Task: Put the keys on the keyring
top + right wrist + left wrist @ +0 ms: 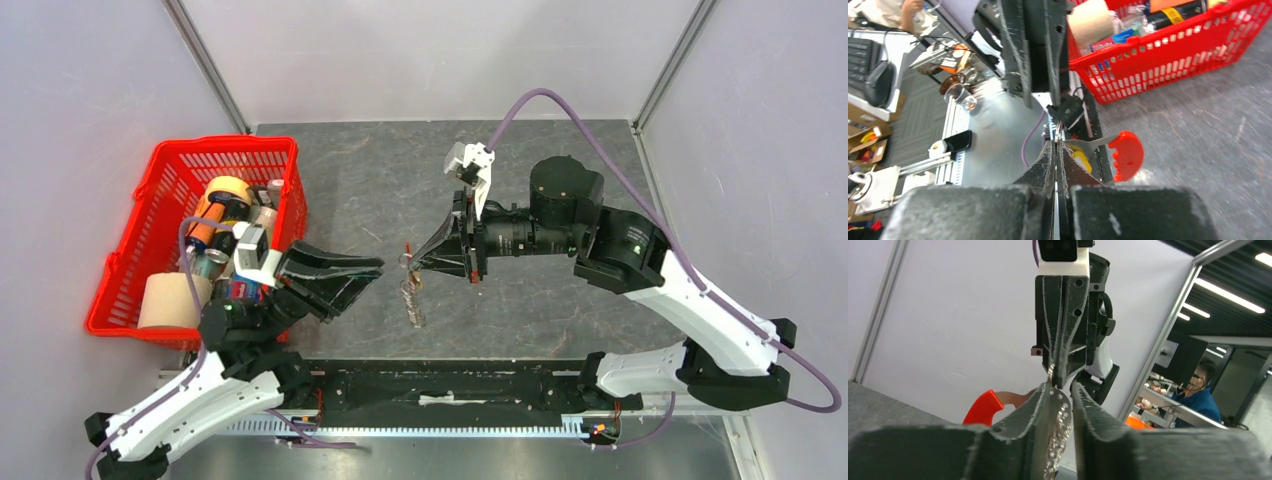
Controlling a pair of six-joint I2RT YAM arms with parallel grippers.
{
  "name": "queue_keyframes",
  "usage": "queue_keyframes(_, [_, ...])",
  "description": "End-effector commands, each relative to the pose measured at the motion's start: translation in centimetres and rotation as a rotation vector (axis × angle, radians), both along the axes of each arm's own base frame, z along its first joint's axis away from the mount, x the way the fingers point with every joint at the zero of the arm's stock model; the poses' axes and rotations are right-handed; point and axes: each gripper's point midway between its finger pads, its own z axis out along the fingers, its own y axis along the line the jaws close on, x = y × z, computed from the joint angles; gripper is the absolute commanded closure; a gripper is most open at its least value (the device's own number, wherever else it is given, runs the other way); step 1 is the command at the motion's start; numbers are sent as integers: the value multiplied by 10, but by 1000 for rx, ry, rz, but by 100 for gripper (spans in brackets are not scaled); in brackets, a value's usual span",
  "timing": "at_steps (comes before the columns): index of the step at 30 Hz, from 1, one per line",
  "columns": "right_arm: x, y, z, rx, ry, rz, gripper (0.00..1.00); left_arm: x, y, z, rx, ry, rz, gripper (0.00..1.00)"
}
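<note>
My right gripper [416, 262] [1056, 145] is shut on the small metal keyring [1050, 373], holding it above the table. A bunch of silvery keys [413, 300] hangs from the ring. A key with a red plastic head [1125, 155] [982, 407] sticks out sideways from the ring, and a yellow piece [1081, 159] shows just behind my right fingertips. My left gripper [378, 268] [1062, 390] faces the right gripper tip to tip, its jaws a narrow gap apart. The silvery keys [1062, 422] show in that gap, and I cannot tell whether they touch the fingers.
A red plastic basket [130, 240] [1168, 60] holding a tape roll, cans and bottles stands at the left, close behind my left arm. The black base rail [440, 385] runs along the near edge. The grey table [560, 310] is walled at back and sides.
</note>
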Motion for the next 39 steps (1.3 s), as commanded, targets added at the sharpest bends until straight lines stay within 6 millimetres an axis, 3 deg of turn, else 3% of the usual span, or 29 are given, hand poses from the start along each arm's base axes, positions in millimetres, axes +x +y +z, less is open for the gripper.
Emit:
queue_keyframes(1, [15,-20,7,-60,-34,-122,100,14,11,-20,39,51,107,63])
queue_keyframes(6, [34,-23,-22,-203,-10,-215,100,23,12,-38,90,89,161,53])
queue_keyframes(17, [67,-25,-67,-341,0,-374,100,33,7,-60,138,133,180,53])
queue_keyframes(24, [92,-14,-100,-348,53,-466,100,32,7,-63,138,137,175,53])
queue_keyframes(33, [146,-16,-142,-348,183,-627,100,31,11,-69,132,149,182,53])
queue_keyframes(39, [181,-2,-167,-287,259,-634,100,32,12,-69,134,147,192,53])
